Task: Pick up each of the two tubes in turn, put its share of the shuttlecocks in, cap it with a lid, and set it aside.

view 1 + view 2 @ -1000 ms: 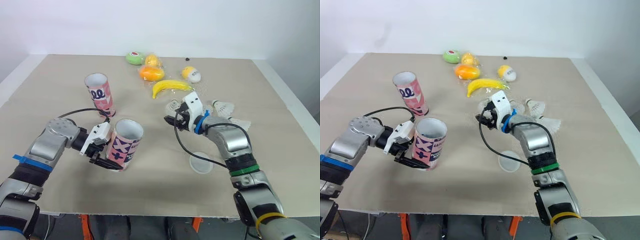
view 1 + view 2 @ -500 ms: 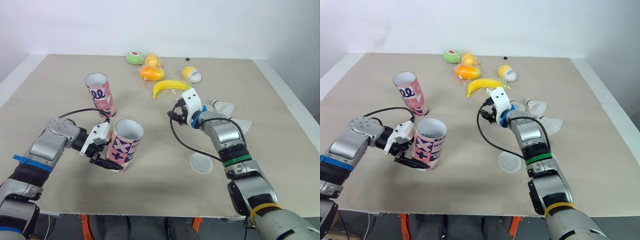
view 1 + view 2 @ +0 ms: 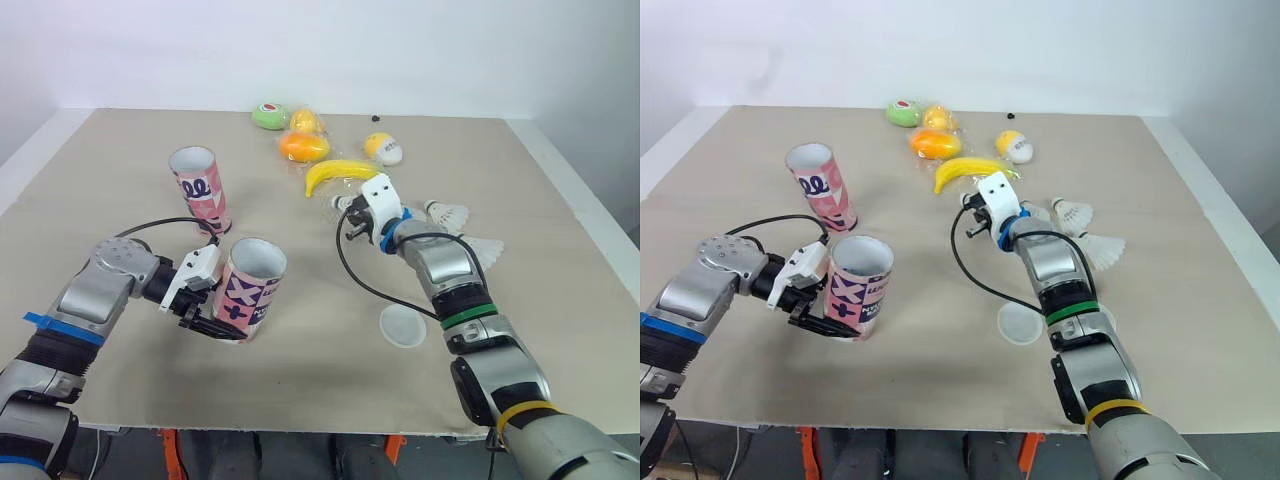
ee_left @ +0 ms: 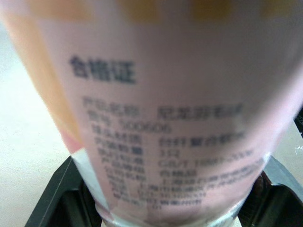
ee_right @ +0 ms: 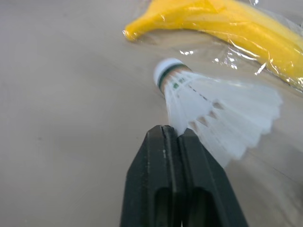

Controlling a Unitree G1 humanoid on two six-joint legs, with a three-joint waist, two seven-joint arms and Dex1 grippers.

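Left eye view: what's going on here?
The left gripper holds one open tube, tilted. The right gripper, shut, sits at the feather skirt of a shuttlecock beside the banana; whether it pinches a feather is unclear. The second tube stands open farther back, and a lid lies loose. Neither tube is capped.

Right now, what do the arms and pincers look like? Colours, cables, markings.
Left arm: silver shell, blue tape band, looping black cable, white wrist block. The left pincer has two black fingers. Right arm: same build, with blue, green and yellow bands. The right pincer is also black.
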